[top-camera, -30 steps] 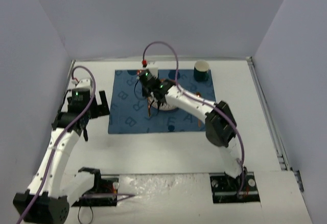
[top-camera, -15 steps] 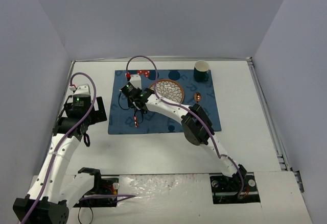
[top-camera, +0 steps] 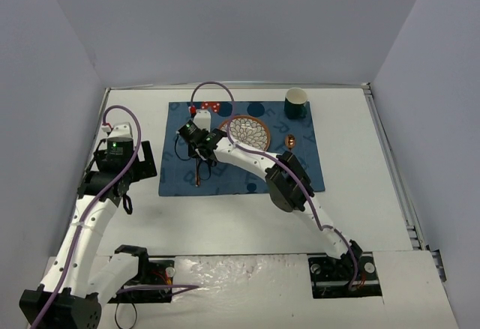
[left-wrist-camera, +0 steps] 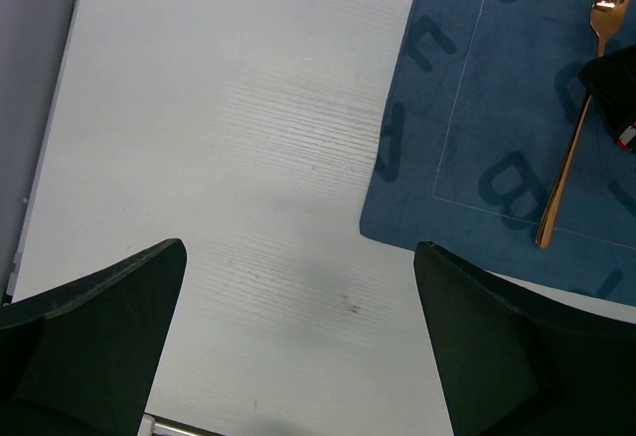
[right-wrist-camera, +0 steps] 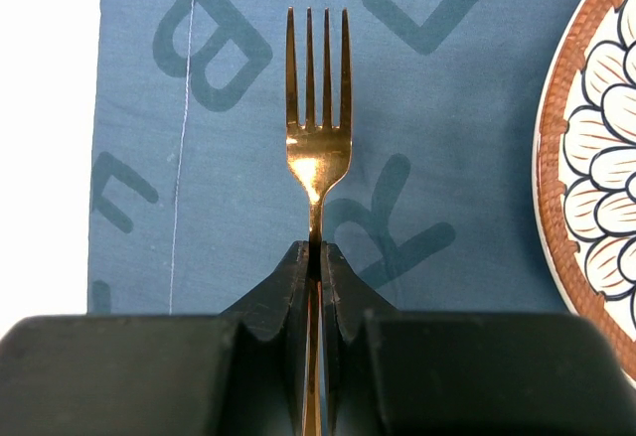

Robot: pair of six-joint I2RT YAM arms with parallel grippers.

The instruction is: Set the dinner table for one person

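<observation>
Right gripper (right-wrist-camera: 315, 249) clenched on fork (right-wrist-camera: 318, 153).
Fork at 9 o'clock of plate (right-wrist-camera: 594, 198); left gripper (left-wrist-camera: 300, 252) spread apart, empty.

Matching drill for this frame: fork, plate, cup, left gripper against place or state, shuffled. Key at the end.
1. fork
2. plate
3. cup
4. left gripper

a. far right corner of the placemat
b. open above the bare dinner table
c. clamped in the right gripper
d. on the placemat, right of the fork

Pairs: 1-c, 2-d, 3-a, 4-b
</observation>
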